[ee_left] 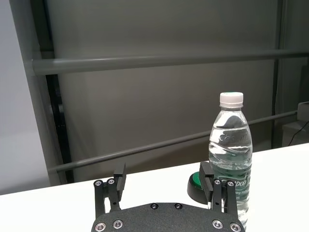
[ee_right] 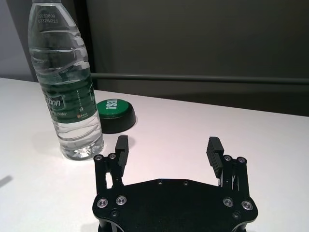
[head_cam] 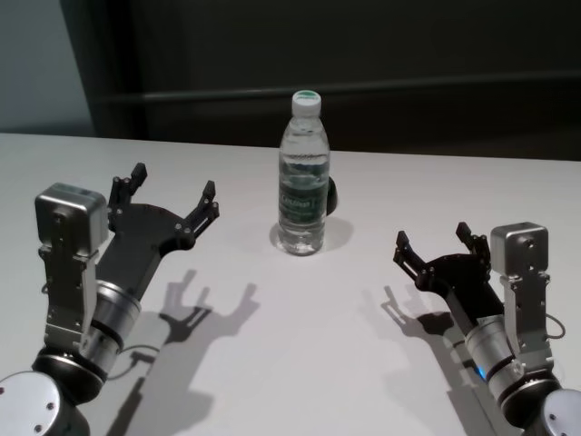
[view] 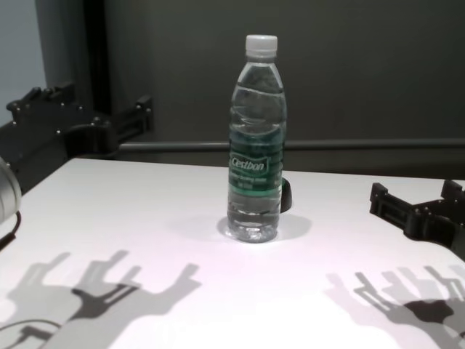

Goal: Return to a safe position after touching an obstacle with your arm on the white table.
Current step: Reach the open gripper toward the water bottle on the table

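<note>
One water bottle (head_cam: 302, 177) is seen upright near the middle of the white table (head_cam: 363, 363), a small dark button (ee_right: 115, 115) just behind it. Being tall, full and smooth, it is judged top-heavy and slippery, best held at the label band. The left gripper (head_cam: 170, 197) and right gripper (head_cam: 434, 244) are held wide open and empty, well apart from it on either side.

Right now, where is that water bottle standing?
In the head view the water bottle stands upright mid-table on the white table, between the left gripper and right gripper, with a green button just behind.
</note>
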